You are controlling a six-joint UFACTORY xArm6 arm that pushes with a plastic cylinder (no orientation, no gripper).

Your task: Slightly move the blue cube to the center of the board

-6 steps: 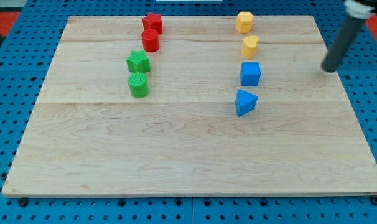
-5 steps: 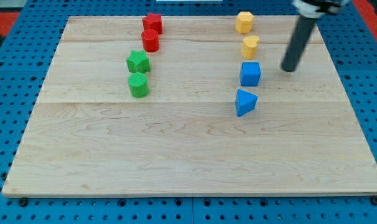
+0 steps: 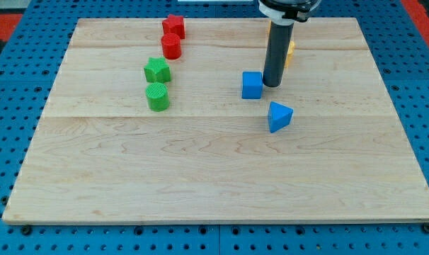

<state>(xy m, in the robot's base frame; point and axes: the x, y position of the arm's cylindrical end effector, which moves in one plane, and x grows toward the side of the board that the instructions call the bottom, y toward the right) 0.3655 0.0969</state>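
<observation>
The blue cube (image 3: 252,85) sits on the wooden board (image 3: 214,170), right of the middle in the upper half. My tip (image 3: 272,84) stands right against the cube's right side; contact looks likely. A blue triangular block (image 3: 279,116) lies just below and to the right of my tip. The dark rod rises from the tip toward the view's top and hides most of a yellow block (image 3: 290,50) behind it.
A red block (image 3: 174,25) and a red cylinder (image 3: 171,47) sit at the upper left. A green star block (image 3: 157,70) and a green cylinder (image 3: 158,96) sit below them. A second yellow block seen earlier is hidden by the arm.
My tip swept left from the board's right edge to the blue cube. The cube slid left by about one block width. The other blocks have not moved.
</observation>
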